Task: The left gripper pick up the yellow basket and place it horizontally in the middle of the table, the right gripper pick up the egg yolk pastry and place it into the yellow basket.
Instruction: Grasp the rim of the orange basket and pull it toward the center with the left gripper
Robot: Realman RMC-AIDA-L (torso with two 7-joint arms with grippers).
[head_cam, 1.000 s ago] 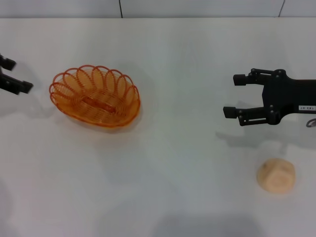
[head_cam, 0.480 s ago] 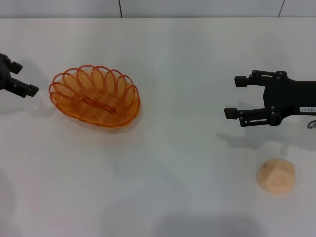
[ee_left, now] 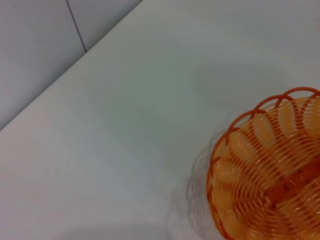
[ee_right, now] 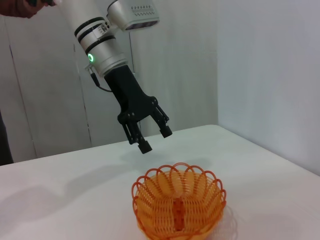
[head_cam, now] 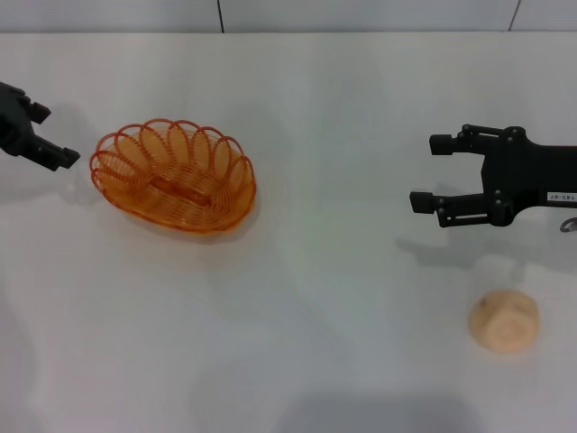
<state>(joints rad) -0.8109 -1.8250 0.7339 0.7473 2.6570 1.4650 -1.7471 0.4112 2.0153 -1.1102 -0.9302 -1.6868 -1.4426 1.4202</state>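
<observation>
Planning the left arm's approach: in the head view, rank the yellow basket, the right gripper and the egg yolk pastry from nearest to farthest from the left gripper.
1. yellow basket, just beside the left gripper.
2. right gripper, across the table, open.
3. egg yolk pastry, near right corner.

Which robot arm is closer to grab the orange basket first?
The left one, probably. The left gripper hangs open just beside the yellow basket, short of its end. The right gripper is open too, but far across the table, nearer the egg yolk pastry.

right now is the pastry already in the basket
No, the egg yolk pastry sits on the bare table near the right gripper, far from the empty yellow basket.
</observation>
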